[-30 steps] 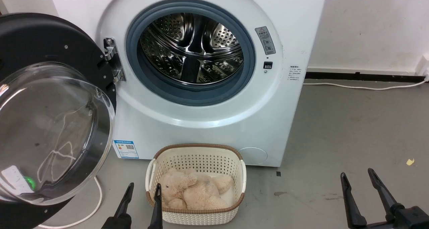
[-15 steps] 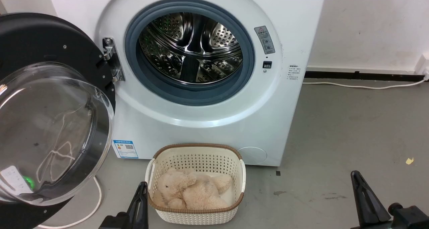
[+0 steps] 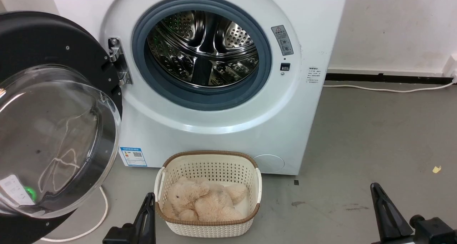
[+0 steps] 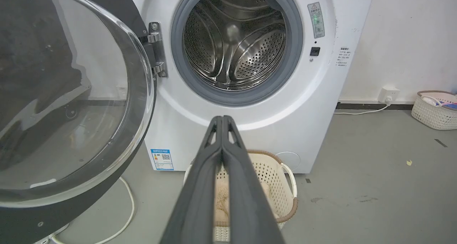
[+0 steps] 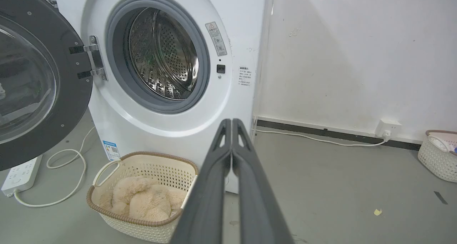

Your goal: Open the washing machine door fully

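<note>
The washing machine (image 3: 221, 129) is a white front-loader whose grey gasket and steel drum (image 3: 203, 47) are exposed. Its door (image 3: 46, 40), a black rim around a bulging glass bowl, hangs swung out to the left on a metal hinge (image 3: 119, 63). My left gripper (image 3: 148, 198) is low in front of the machine, shut on nothing, with fingers (image 4: 214, 158) pressed together. Over bare floor at the lower right, my right gripper (image 3: 375, 188) is also shut and empty, its tips (image 5: 231, 122) touching. Neither gripper touches the door (image 4: 71, 94) (image 5: 35, 86).
A cream perforated basket (image 3: 250, 215) holding a beige plush bear (image 3: 200, 201) stands on the floor before the machine, just right of my left gripper. A white cable (image 3: 100, 219) and power strip (image 5: 18, 172) lie under the door. Another basket (image 4: 433, 110) sits far right by the wall.
Both grippers went from open to shut within the last second. The head camera shifted slightly; the door and machine have not moved.
</note>
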Available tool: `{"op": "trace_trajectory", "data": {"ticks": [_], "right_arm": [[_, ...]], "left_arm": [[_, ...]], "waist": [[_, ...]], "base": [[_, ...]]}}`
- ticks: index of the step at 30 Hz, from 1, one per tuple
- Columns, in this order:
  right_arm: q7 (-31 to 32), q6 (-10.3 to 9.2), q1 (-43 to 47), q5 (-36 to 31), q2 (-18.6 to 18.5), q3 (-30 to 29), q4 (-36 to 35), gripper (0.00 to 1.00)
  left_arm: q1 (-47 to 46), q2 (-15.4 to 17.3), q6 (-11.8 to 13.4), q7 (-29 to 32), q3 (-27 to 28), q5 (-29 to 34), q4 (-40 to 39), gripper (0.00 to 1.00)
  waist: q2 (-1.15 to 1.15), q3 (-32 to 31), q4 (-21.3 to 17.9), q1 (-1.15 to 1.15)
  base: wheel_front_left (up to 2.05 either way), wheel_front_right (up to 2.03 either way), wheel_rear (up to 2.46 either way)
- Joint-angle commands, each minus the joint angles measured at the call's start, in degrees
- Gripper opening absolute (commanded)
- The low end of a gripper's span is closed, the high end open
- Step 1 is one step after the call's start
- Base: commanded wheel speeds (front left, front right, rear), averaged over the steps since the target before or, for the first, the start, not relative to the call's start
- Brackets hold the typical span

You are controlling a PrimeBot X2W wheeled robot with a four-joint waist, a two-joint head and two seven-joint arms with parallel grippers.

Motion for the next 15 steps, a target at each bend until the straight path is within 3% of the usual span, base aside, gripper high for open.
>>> {"op": "trace_trajectory", "data": {"ticks": [1, 15], "right_arm": [[0.31, 0.01, -1.09, -0.14, 0.02, 0.20, 0.02, 0.00], [2.43, 0.01, -2.20, -0.29, 0.04, 0.93, 0.04, 0.00]], "left_arm": [[-0.93, -0.43, -0.43, 0.23, 0.34, 0.61, -0.22, 0.00], [-1.91, -1.46, -2.00, 2.32, 2.41, 2.30, -0.50, 0.00]], "waist": [[0.00, 0.05, 0.01, 0.00], [0.00, 0.77, 0.18, 0.00]], "base": [[0.00, 0.00, 0.00], [0.00, 0.00, 0.00]]}}
